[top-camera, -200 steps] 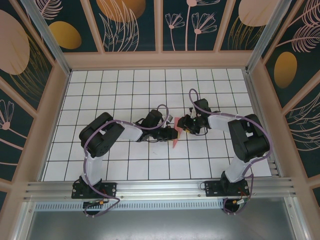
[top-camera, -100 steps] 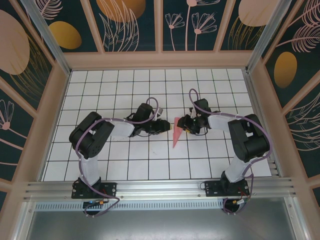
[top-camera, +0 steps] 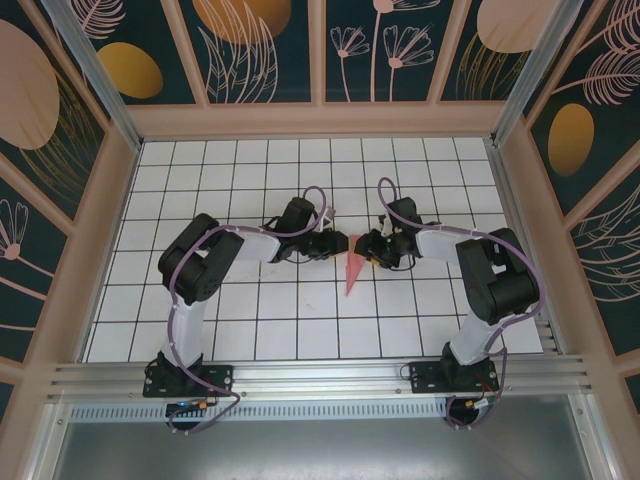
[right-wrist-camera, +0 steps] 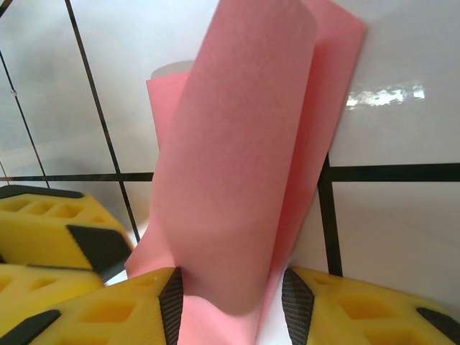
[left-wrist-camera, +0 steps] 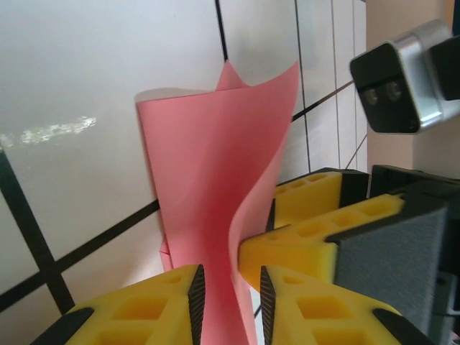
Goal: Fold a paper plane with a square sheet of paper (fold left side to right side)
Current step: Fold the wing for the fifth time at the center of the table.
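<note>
The square sheet of paper [top-camera: 351, 272] is salmon pink and folded into a narrow shape, its point aimed at the near edge. Both grippers meet at its wide far end. My right gripper [top-camera: 364, 248] is part open around it: in the right wrist view the paper [right-wrist-camera: 244, 144] bulges as a loose roll between the pads of the gripper [right-wrist-camera: 231, 295]. My left gripper [top-camera: 338, 245] comes from the left. In the left wrist view it [left-wrist-camera: 228, 287] stands open astride an upright curled flap of the paper [left-wrist-camera: 208, 180], with a gap beside the flap.
The white gridded table [top-camera: 250, 180] is walled by a wooden frame [top-camera: 320, 120]. In the left wrist view, the right gripper's yellow fingers [left-wrist-camera: 323, 237] press close by, with its camera [left-wrist-camera: 395, 86] above. A metal rail [top-camera: 320, 375] runs along the near edge.
My left gripper pulled back to the left away from the paper, then returned and now straddles its flap. The right gripper and the paper have stayed in place.
</note>
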Motion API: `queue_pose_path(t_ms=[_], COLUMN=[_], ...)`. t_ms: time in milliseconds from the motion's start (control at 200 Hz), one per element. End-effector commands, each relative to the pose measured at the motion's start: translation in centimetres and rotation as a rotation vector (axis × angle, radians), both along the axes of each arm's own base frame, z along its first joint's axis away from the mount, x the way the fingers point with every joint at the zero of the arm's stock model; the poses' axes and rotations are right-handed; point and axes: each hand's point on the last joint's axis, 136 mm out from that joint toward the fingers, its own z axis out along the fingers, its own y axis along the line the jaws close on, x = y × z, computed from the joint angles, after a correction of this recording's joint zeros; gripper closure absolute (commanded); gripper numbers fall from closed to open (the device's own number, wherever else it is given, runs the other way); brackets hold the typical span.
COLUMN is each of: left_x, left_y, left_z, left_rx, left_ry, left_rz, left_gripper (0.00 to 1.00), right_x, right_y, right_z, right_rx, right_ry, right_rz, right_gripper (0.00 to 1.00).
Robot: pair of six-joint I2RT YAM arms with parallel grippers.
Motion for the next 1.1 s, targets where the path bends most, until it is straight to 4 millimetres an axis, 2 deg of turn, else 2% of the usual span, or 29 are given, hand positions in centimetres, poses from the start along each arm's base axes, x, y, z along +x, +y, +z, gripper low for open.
queue_pose_path(t_ms=[0, 280, 455, 560, 776, 936, 1096], left_x=[0.0, -0.1, 0.2, 0.4, 0.5, 0.5, 0.5], left_y=[-0.5, -0.8, -1.0, -0.8, -0.8, -0.7, -0.6], left_z=[-0.2, -0.5, -1.0, -1.7, -2.7, -3.5, -4.0], left_rx=[-0.012, -0.028, -0.017, 0.007, 0.023, 0.046, 0.063], left_ry=[0.007, 0.018, 0.018, 0.015, 0.026, 0.031, 0.031], left_rz=[-0.032, -0.044, -0.042, -0.037, -0.039, -0.042, -0.04], left_gripper=[0.71, 0.76, 0.89, 0.94, 0.96, 0.96, 0.96], right_x=[-1.1, -1.1, -1.0, -0.7, -0.2, -0.1, 0.3], right_y=[-0.1, 0.0, 0.1, 0.2, -0.4, -1.9, -2.6], right_z=[-3.0, -3.1, -2.8, -1.9, -0.1, 0.5, 2.3], right_rx=[-0.072, -0.072, -0.067, -0.054, -0.054, -0.083, -0.061], right_ry=[0.045, 0.047, 0.037, 0.005, -0.047, -0.059, -0.113], right_rz=[0.019, 0.022, 0.025, 0.03, 0.028, 0.007, -0.012], right_gripper=[0.53, 0.53, 0.53, 0.53, 0.51, 0.5, 0.55])
